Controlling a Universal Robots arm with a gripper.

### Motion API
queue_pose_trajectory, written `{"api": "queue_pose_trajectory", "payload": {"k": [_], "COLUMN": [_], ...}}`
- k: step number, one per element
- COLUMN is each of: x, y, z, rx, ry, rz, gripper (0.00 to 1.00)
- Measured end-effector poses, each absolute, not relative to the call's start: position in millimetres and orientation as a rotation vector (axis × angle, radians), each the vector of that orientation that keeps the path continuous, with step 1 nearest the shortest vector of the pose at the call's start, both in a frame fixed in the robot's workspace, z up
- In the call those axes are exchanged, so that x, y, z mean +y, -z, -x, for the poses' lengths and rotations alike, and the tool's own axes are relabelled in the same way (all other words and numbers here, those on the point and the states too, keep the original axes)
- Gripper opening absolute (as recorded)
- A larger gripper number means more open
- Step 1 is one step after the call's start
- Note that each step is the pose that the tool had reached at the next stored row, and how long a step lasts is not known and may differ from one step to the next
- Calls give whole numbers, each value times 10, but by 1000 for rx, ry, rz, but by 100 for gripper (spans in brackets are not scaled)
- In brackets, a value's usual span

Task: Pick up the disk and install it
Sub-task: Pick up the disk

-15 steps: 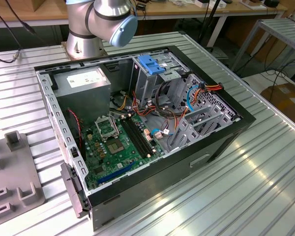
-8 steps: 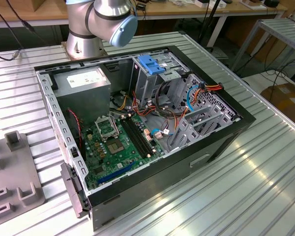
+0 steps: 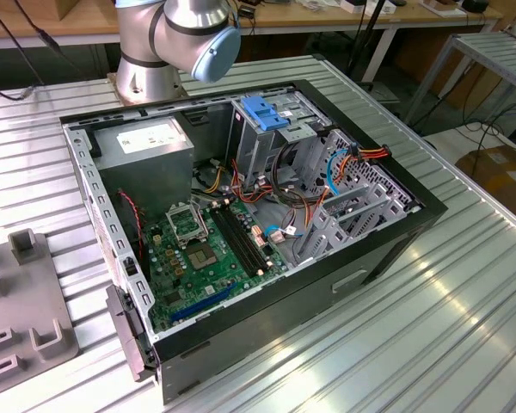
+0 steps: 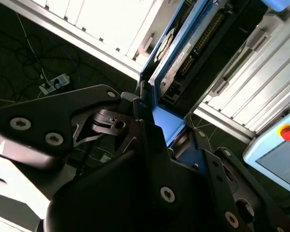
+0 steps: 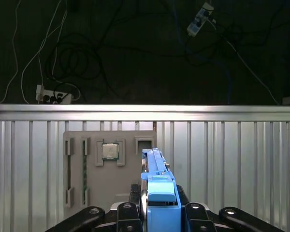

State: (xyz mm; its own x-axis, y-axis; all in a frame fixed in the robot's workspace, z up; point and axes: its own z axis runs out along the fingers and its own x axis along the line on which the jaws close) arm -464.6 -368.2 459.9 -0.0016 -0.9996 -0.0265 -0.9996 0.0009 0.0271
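**Disk is up in the claw, install not yet done**

In the first wrist view the claw (image 5: 157,210) is clamped on the disk (image 5: 155,169). The fingers (image 5: 130,210) press it from both sides, and its blue carrier frame is edge-on to the camera. Behind it lie the ribbed metal counter (image 5: 232,159) and a grey holder plate (image 5: 111,186) with a small square chip (image 5: 111,151) seated in it.

The second wrist view shows the same grip from the side, with the disk (image 4: 176,63) running out from the black claw (image 4: 152,116), its blue end tab right at the grip.

In the exterior view the open computer case (image 3: 374,245) lies on the counter, motherboard (image 3: 211,249) exposed. The upright drive cage (image 3: 262,116) with its blue top is at the far side, near the arm (image 3: 168,39).

By my reading the pick-up is done: the disk is lifted and firmly held. The install half is left, since the disk is in the claw and not in the case.
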Motion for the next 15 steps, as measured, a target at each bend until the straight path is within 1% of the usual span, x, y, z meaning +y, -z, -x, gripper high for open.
{"api": "queue_pose_trajectory", "payload": {"k": [15], "x": [-3681], "y": [-4995], "z": [4646], "rx": [-2220], "ry": [69], "rz": [-2217], "gripper": [37]}}
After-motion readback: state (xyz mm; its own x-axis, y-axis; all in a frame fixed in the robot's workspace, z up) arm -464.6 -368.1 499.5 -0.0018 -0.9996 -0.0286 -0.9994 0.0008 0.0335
